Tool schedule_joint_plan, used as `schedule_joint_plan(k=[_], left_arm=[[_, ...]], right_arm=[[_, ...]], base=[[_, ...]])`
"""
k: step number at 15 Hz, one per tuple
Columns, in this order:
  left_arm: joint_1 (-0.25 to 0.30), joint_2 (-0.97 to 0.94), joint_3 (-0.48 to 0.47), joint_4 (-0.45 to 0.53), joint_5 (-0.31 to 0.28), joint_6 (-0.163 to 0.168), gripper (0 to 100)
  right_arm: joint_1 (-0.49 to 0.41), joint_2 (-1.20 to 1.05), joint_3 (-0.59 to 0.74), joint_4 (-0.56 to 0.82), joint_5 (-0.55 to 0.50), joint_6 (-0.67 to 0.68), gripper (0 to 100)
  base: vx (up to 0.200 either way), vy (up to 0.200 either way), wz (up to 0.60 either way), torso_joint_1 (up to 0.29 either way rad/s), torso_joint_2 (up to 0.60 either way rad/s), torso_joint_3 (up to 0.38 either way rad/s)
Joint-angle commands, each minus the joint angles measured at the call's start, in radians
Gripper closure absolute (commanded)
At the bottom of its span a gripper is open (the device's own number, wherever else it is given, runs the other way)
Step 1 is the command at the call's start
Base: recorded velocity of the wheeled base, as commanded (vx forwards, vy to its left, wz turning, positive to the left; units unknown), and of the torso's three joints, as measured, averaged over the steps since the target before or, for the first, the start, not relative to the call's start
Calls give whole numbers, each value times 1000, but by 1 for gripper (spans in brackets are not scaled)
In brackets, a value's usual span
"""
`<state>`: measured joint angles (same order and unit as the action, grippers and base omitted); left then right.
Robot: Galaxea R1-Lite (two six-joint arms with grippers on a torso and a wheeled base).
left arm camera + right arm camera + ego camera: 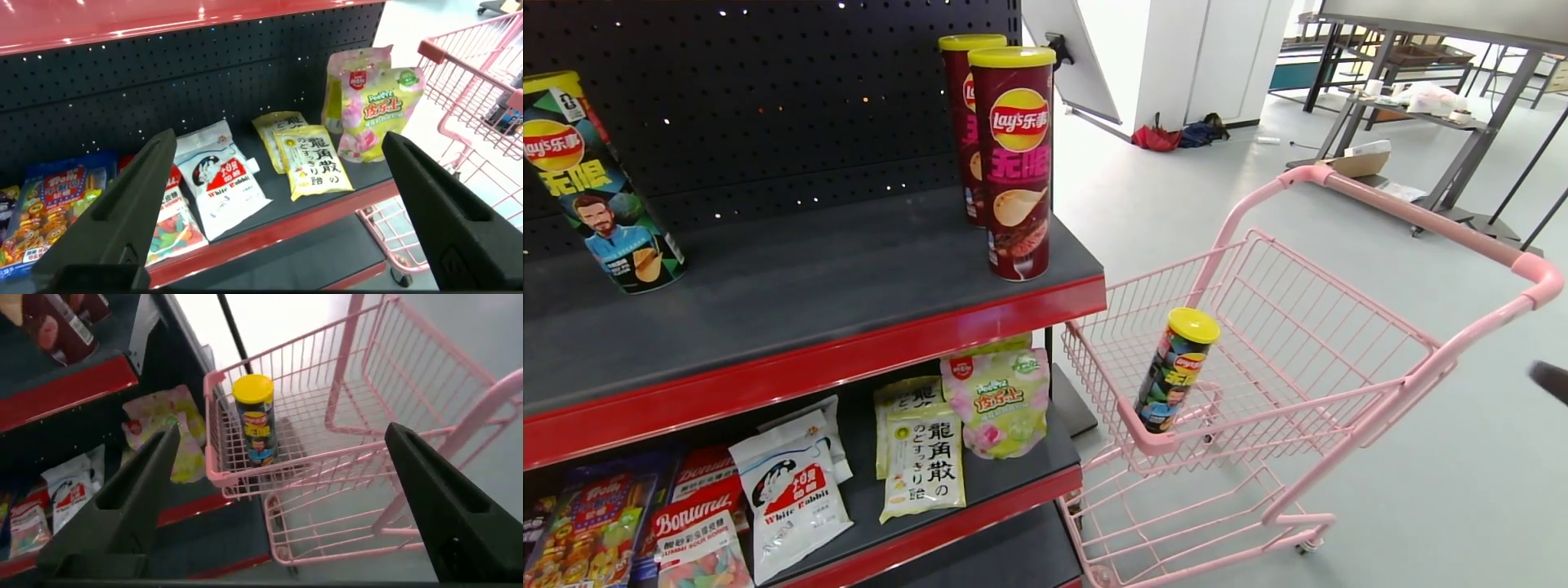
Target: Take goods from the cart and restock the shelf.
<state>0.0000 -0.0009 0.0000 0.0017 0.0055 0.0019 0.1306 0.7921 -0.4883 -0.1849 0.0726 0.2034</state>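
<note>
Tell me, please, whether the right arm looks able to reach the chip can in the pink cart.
Probably yes: the chip can stands upright in the pink cart, whose top is open, with nothing over it, and the open right claw points toward it.

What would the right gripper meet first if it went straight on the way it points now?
Likely the chip can standing in the pink cart, or the basket's near rim; depth is unclear.
</note>
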Motion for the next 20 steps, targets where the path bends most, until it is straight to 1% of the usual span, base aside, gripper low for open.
schedule_joint_plan(k=[1,2,3,4,5,6,9,13,16,20], left_arm=[[0,1,0,0,1,0,0],[0,1,0,0,1,0,0],[0,1,0,0,1,0,0],[0,1,0,0,1,0,0],[0,1,0,0,1,0,0],[0,1,0,0,1,0,0],[0,1,0,0,1,0,0],[0,1,0,0,1,1,0],[0,1,0,0,1,3,0],[0,1,0,0,1,3,0]], right_arm=[[135,538,22,-249,30,44,0],[138,634,50,-349,30,44,0],[147,794,73,-528,30,39,0],[155,888,79,-630,27,33,0],[162,941,79,-680,26,31,0],[185,983,70,-702,24,31,0],[219,1061,28,-705,12,31,0],[221,1133,-50,-705,4,31,0],[218,1168,-84,-714,0,31,0],[207,1286,-162,-815,-43,30,0]], base=[[0,0,0,0,0,0],[0,0,0,0,0,0],[0,0,0,0,0,0],[0,0,0,0,0,0],[0,0,0,0,0,0],[0,0,0,0,0,0],[0,0,0,0,0,0],[0,0,0,0,0,0],[0,0,0,0,0,0],[0,0,0,0,0,0]])
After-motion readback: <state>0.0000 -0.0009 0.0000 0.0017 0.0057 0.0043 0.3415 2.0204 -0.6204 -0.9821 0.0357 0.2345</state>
